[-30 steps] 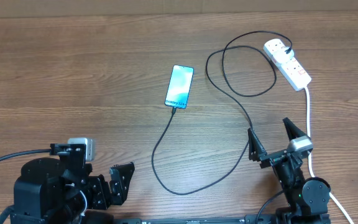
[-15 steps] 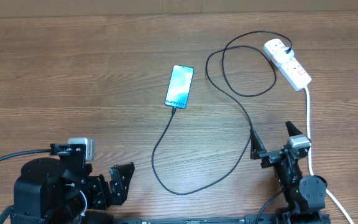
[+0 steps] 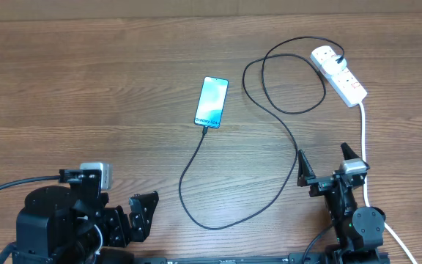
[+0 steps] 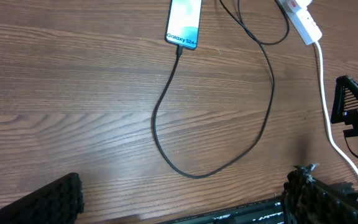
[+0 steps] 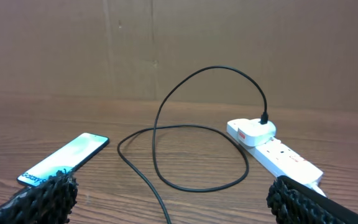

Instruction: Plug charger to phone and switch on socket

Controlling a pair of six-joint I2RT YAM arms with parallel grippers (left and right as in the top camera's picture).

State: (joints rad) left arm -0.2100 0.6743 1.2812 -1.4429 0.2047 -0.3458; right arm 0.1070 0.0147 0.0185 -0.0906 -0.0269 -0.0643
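Both pincers stand released and empty at the wooden table's [image 3: 64, 88] near edge, the left gripper [image 3: 130, 218] toward the left corner and the right gripper [image 3: 326, 165] beside the thick white cord [image 3: 363, 139]. The phone [image 3: 211, 101] lies flat near the table's middle, the charger [image 3: 196, 158] touching its near end; whether the tip is seated cannot be told. The socket [image 3: 341, 73] sits by the far right corner, the cable's other end plugged into it. The cable looks light and limp, best held at its stiffer connector; the slick phone would likely slide on the wood unless braced, and the light strip may skid when a red switch is pressed. Against a second earlier, the right gripper has drawn slightly back and rightward; the phone, the charger, the socket and the left gripper have not moved
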